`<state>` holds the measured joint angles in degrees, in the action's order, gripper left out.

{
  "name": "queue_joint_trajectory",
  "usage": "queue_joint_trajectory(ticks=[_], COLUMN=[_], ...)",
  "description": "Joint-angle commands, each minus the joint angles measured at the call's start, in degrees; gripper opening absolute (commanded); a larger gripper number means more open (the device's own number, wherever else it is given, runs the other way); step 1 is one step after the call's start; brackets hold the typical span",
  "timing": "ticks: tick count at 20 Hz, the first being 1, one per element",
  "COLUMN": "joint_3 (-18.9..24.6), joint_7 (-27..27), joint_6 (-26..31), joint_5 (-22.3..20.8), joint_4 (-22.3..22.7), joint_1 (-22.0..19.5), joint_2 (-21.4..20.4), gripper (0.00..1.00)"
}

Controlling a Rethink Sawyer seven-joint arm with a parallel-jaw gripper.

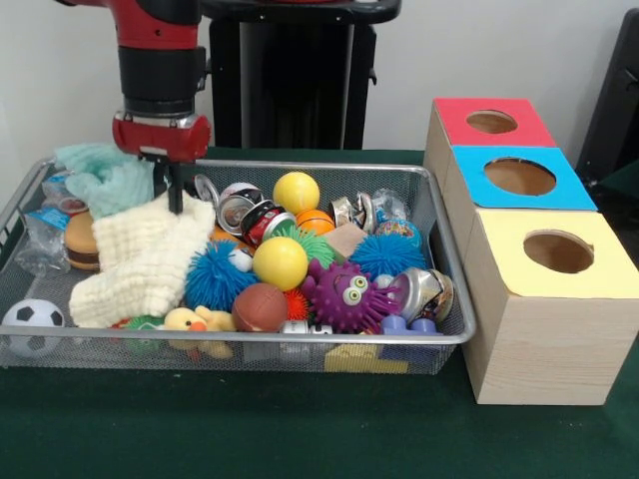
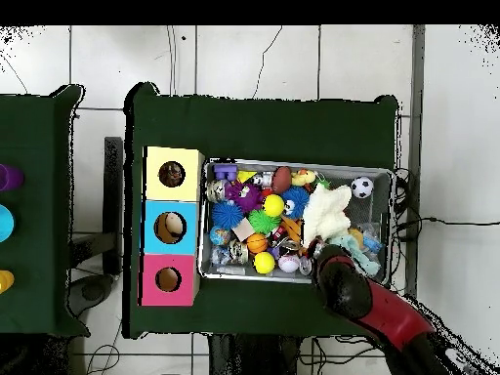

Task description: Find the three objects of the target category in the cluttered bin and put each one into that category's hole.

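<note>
The wire mesh bin (image 1: 240,339) sits on the green table and is full of clutter; it also shows in the overhead view (image 2: 293,163). My gripper (image 1: 171,200) hangs over the bin's far left part, its tip at the upper edge of a white knitted cloth (image 1: 145,259). Three wooden boxes with round holes stand in a row to the right of the bin: red-topped (image 1: 454,112), blue-topped (image 1: 469,195) and yellow-topped (image 1: 499,269). In the overhead view my arm (image 2: 371,303) covers the gripper.
The bin holds a teal cloth (image 1: 105,175), two yellow balls (image 1: 281,262), blue spiky balls (image 1: 215,277), a purple spiky toy with eyes (image 1: 344,294), a brown football (image 1: 260,306), a soccer ball (image 1: 32,321), a toy burger (image 1: 82,241), a rubber duck (image 1: 190,321) and cans (image 1: 262,222).
</note>
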<state>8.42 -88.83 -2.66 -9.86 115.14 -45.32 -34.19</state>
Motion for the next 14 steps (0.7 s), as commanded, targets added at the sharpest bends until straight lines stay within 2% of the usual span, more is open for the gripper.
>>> queue_joint_trajectory(ticks=[1,6,14], joint_3=[2.99,3.94,5.49], joint_7=[-10.02,-8.75,-8.68], joint_6=[14.35,16.58,14.82], joint_5=[4.88,5.32,5.01], joint_4=[7.71,9.26,12.52], joint_1=[-1.64,-3.86,-6.98], joint_2=[-13.07,-15.71,-15.45], gripper=[0.0,0.0,0.0])
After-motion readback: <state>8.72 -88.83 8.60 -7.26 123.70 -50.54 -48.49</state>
